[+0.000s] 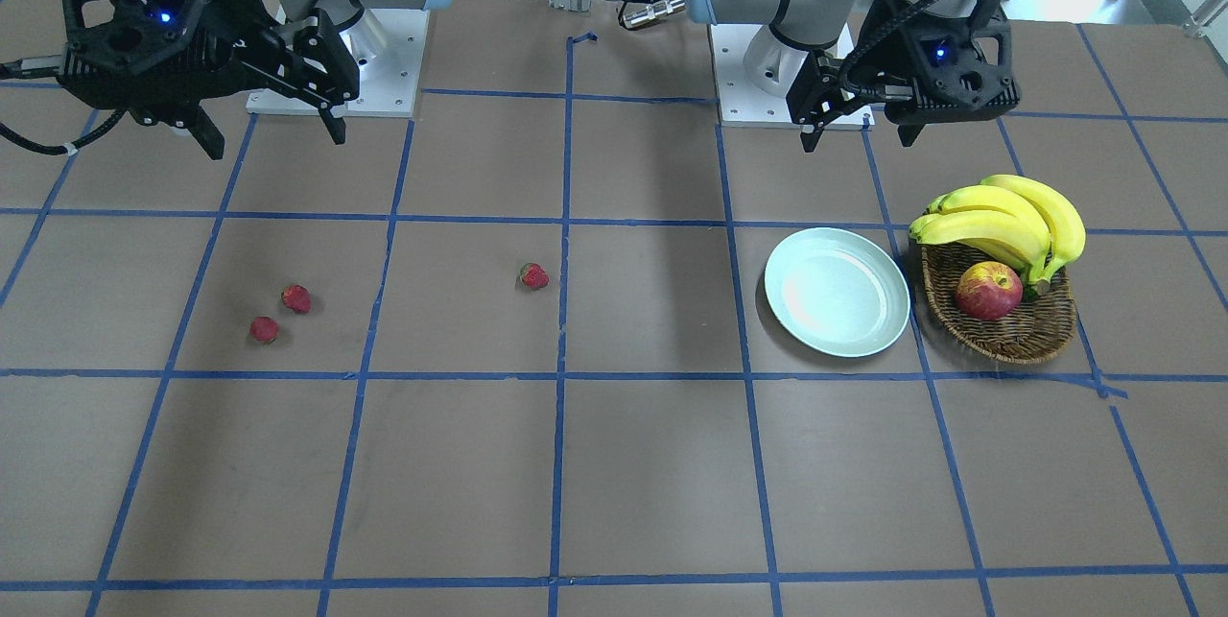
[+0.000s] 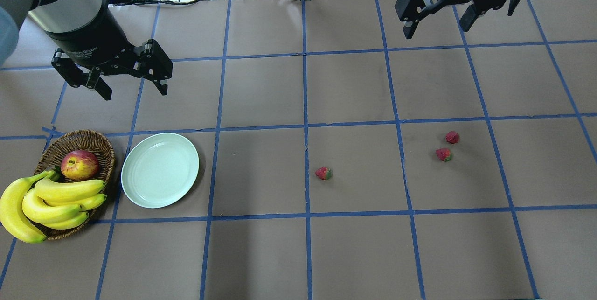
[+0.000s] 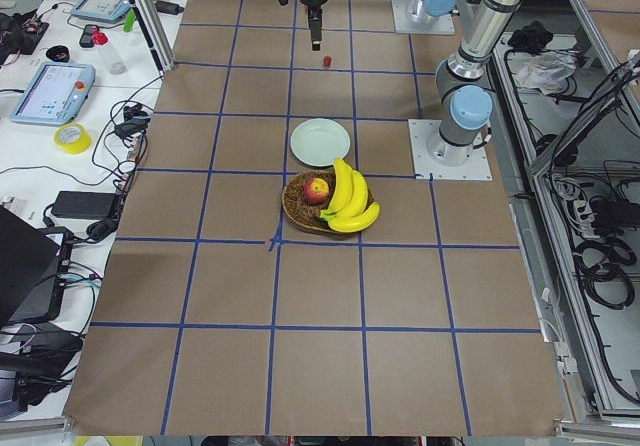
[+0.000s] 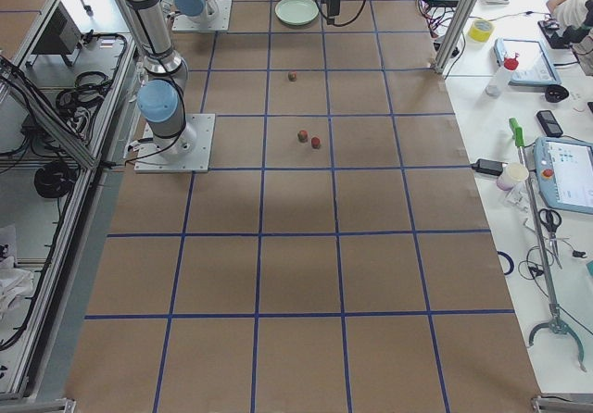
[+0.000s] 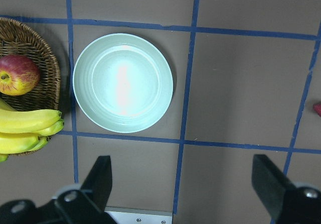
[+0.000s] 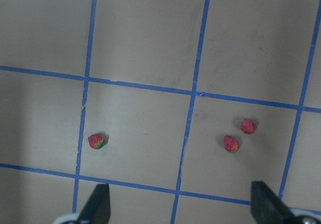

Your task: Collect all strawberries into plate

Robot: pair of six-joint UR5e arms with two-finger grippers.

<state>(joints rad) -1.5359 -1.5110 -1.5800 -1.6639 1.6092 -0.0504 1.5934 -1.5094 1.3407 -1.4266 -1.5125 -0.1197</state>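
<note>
While both arms hang above the table (image 2: pixel 261 253), you have 3 strawberries on it: 1 lone strawberry (image 2: pixel 323 173) near the centre line and 2 paired strawberries (image 2: pixel 443 154) on the right arm's side, all well apart from the plate (image 2: pixel 160 170). The plate sits just beside the wicker basket (image 2: pixel 88 134) holding bananas (image 2: pixel 56 197) and 1 apple (image 2: pixel 79 164). Left gripper (image 2: pixel 135 91): fingers spread. Right gripper (image 2: pixel 437 30): fingers spread.

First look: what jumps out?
A yellow banana bunch and red-yellow apple in a brown wicker basket sit at the overhead view's left, beside an empty pale mint round plate. Three small red strawberries lie on the right half of the brown table. The left gripper and right gripper hover open.
</note>
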